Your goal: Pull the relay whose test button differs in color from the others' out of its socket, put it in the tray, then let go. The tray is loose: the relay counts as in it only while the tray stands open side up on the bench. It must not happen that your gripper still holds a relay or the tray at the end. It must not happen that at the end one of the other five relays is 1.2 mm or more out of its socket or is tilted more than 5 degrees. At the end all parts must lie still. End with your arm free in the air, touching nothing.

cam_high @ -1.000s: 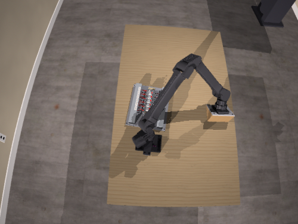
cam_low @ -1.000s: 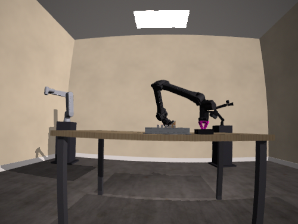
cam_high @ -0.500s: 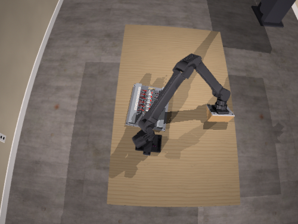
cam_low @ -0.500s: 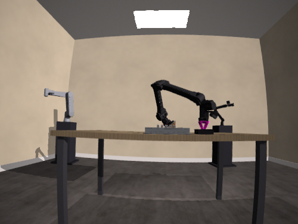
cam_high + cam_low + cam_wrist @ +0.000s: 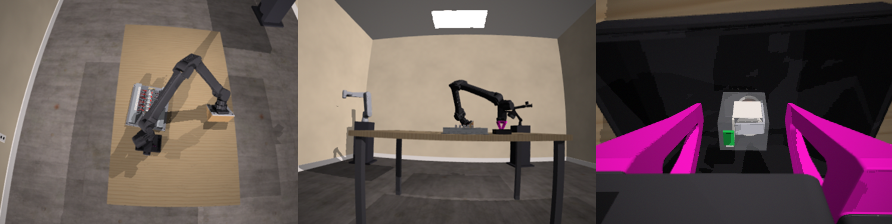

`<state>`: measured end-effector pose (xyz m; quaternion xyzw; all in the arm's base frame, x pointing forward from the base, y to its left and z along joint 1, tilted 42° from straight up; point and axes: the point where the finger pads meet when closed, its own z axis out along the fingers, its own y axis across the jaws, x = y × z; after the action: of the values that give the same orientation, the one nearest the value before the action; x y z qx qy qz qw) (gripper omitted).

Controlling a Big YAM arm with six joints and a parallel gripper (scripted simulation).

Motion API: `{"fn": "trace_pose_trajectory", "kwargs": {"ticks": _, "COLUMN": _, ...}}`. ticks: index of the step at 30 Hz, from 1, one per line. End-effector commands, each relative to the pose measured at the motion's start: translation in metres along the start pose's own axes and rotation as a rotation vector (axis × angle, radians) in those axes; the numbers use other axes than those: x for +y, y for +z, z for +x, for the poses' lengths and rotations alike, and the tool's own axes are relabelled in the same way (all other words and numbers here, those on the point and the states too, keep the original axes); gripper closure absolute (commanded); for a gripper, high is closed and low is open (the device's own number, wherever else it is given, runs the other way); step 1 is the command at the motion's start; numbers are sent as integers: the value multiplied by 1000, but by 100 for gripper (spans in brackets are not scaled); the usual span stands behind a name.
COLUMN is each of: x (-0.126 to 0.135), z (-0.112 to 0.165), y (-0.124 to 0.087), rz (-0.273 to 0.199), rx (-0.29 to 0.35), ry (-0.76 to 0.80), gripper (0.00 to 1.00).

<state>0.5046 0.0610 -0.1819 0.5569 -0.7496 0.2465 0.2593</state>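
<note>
A clear relay (image 5: 742, 121) with a green test button lies on the floor of the black tray (image 5: 746, 75). My gripper (image 5: 744, 111) hangs just above it with its magenta fingers open, one on each side of the relay and clear of it. In the overhead view the tray (image 5: 152, 146) sits on the bench just beside the grey relay panel (image 5: 145, 104), with my wrist over it. The side view shows the gripper (image 5: 502, 125) right above the tray (image 5: 502, 131). The panel's other relays show red buttons.
My arm's base block (image 5: 220, 114) stands at the back of the bench. A grey arm (image 5: 362, 102) on a pedestal stands off the bench at the left. A dark pedestal (image 5: 520, 143) stands behind the bench's right end.
</note>
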Motion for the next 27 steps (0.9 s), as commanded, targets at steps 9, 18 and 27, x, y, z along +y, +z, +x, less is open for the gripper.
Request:
{"fn": "trace_pose_trajectory", "kwargs": {"ticks": 9, "x": -6, "z": -6, "y": -9, "rz": 23, "rx": -16, "ry": 4, "gripper": 41}}
{"fn": "trace_pose_trajectory", "kwargs": {"ticks": 18, "x": -6, "z": -6, "y": -11, "rz": 25, "rx": -16, "ry": 4, "gripper": 41}}
{"fn": "trace_pose_trajectory", "kwargs": {"ticks": 27, "x": -8, "z": -7, "y": -20, "rz": 31, "rx": -19, "ry": 5, "gripper": 41}}
